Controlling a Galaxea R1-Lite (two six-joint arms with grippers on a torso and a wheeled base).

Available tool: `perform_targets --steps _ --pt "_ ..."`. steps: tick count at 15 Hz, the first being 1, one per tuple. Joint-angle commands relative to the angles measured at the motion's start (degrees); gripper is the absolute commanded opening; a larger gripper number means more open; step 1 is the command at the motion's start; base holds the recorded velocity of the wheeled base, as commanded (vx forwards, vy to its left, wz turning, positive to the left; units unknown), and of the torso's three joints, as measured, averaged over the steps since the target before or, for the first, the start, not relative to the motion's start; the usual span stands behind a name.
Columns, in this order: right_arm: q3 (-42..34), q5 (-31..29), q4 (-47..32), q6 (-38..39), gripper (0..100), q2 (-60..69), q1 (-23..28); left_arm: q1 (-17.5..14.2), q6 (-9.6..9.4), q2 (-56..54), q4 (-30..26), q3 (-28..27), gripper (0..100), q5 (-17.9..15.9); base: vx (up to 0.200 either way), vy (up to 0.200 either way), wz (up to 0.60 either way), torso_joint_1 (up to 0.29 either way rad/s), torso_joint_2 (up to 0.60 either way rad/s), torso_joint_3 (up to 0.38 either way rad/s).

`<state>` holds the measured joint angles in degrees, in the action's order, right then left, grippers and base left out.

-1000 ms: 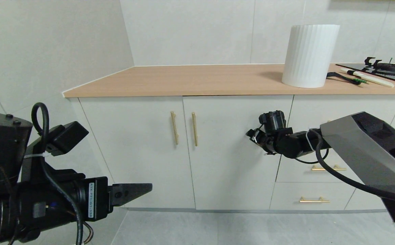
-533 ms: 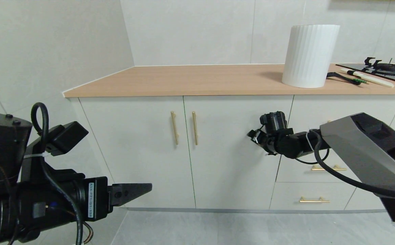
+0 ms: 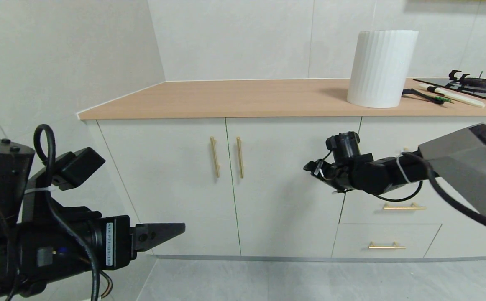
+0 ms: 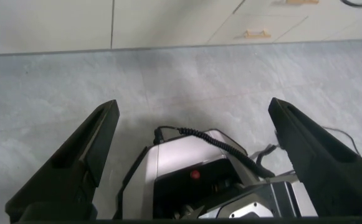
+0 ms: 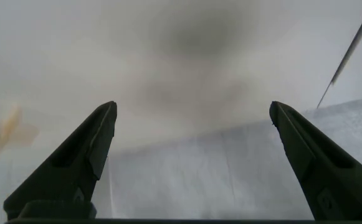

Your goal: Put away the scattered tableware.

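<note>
The scattered tableware lies at the far right of the wooden countertop: a black-handled utensil, a small green piece and a long cream utensil. A tall white ribbed container stands just left of them. My right gripper is below counter height, close to a pale cabinet door, open and holding nothing. My left gripper is low at the left, over the grey floor, also open and holding nothing.
A black stove grate sits behind the utensils at the far right. Below the counter are cabinet doors with gold handles and drawers. Tiled walls close the left side and the back.
The right arm has lifted, and its gripper stays near the cabinet door. The left arm has hardly moved. The tableware has not moved.
</note>
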<state>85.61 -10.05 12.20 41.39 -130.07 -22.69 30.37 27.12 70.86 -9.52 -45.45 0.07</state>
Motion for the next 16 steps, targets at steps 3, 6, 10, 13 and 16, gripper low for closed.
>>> perform_targets --steps 3,6,10,13,16 --pt "-22.60 4.95 0.28 -7.46 100 27.86 -5.88 -0.48 -0.05 -3.80 0.12 -0.17 100 0.10 0.000 0.000 0.00 0.000 0.00 0.000" --pt "-32.53 3.98 0.37 -10.27 100 43.41 -8.25 -0.48 0.30 -9.87 -0.06 0.27 100 0.19 0.000 0.000 0.00 0.000 0.00 0.000" --pt "-45.36 2.31 0.28 -18.97 100 65.56 -8.08 -3.21 -0.41 -26.48 -0.24 4.84 100 0.28 0.000 0.000 0.00 0.000 0.00 0.000" --pt "-54.94 -1.29 -0.60 -27.32 100 83.93 -7.20 -6.90 -2.69 -38.08 -2.17 8.53 100 0.45 0.000 0.000 0.00 0.000 0.00 0.000" --pt "-61.09 -1.38 -4.20 -34.62 100 98.35 6.69 -10.33 -11.57 -48.98 -5.07 11.70 100 0.54 0.000 0.000 0.00 0.000 0.00 0.000"
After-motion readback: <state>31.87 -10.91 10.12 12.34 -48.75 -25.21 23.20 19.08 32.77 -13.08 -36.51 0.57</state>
